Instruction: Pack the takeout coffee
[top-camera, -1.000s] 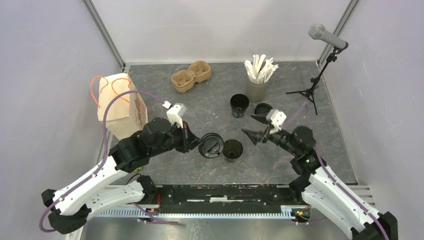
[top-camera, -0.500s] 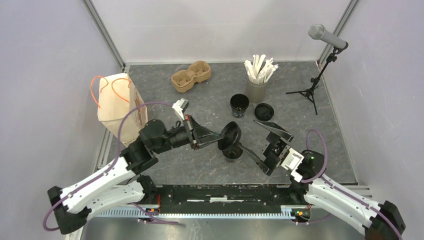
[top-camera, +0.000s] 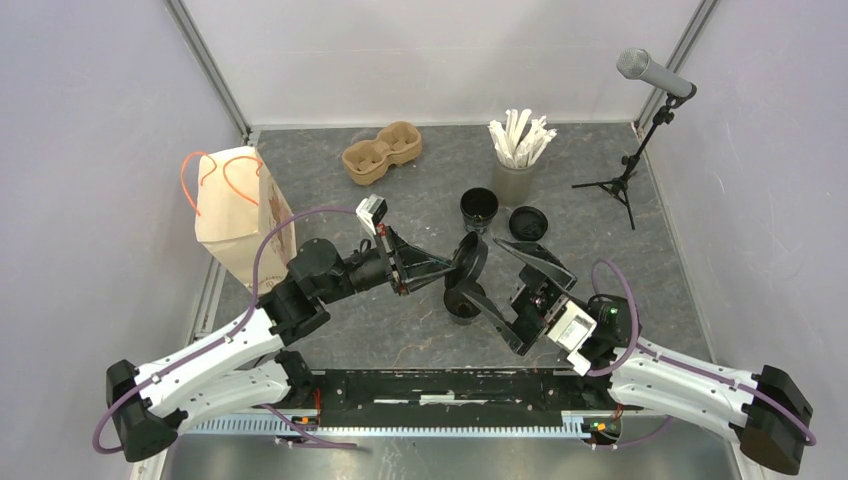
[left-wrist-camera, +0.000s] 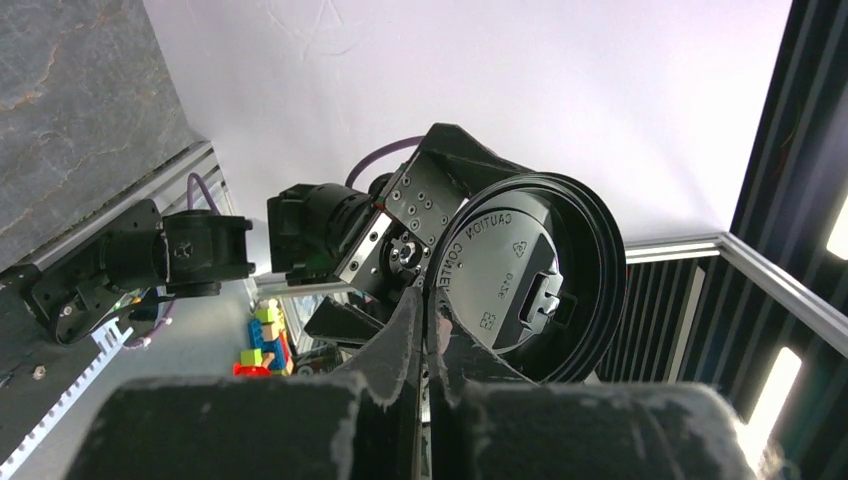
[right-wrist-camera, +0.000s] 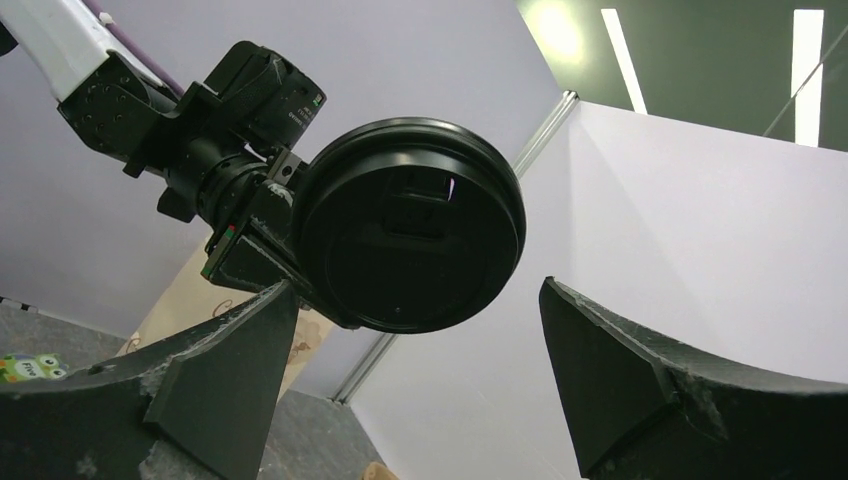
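Left end effector (left-wrist-camera: 428, 318) clamped on rim of round black plastic lid (left-wrist-camera: 515, 275), edge-up high above small black paper cup (top-camera: 461, 308), open on bench (top-camera: 420, 200). Right end effector (right-wrist-camera: 416, 288) spread wide, flanking lid. Lid judged light, flexible: pinch rim gently.

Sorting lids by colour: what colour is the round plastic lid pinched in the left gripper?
The round plastic lid is black; clearest in the left wrist view.

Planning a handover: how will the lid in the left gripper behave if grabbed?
Lid looks thin moulded plastic, probably light and flexible. Left gripper pinches only its rim, so it may pivot. Round and smooth: the open right gripper could slip.
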